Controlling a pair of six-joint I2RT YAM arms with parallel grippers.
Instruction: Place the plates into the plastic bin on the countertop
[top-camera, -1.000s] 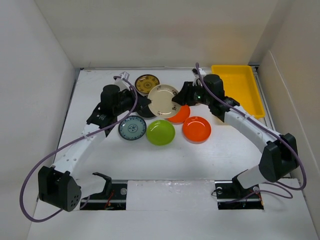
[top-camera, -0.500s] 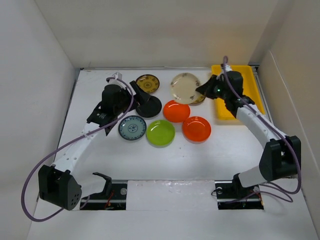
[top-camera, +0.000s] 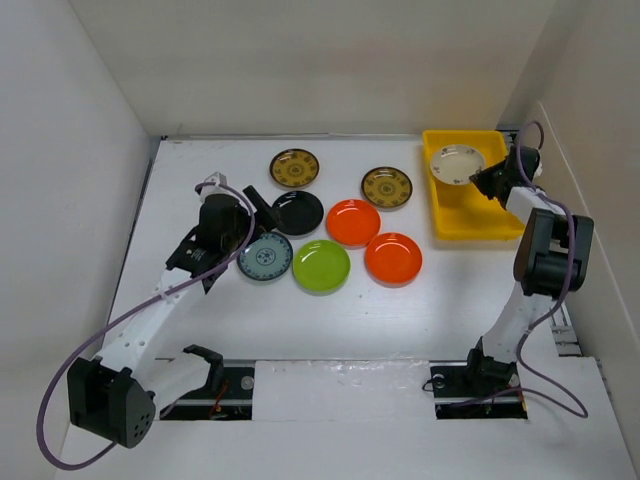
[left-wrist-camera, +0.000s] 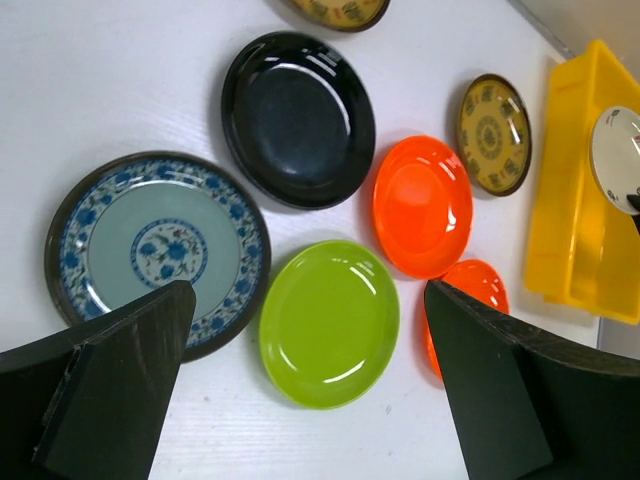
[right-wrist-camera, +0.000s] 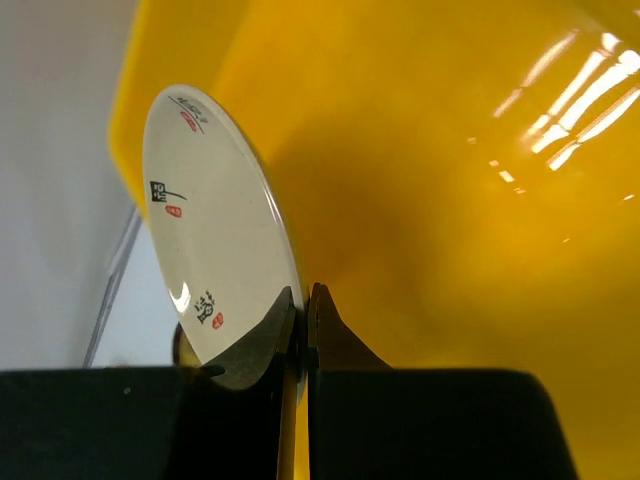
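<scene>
Robotics lab rig is suggested tbh: arms (top-camera: 150, 310) bolted to a white countertop (top-camera: 300, 330), boxed in by blank walls (top-camera: 320, 70).

Cream plate (top-camera: 456, 164) carried to bin (top-camera: 480, 215); left pincer (left-wrist-camera: 305, 300) opened.

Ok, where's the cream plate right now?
Top view, far right: the cream plate is pinched at its rim by the right gripper, over the far end of the yellow bin.

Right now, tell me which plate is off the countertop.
The cream plate, rim pinched in the right gripper over the yellow bin; the other seven lie on the countertop.
</scene>
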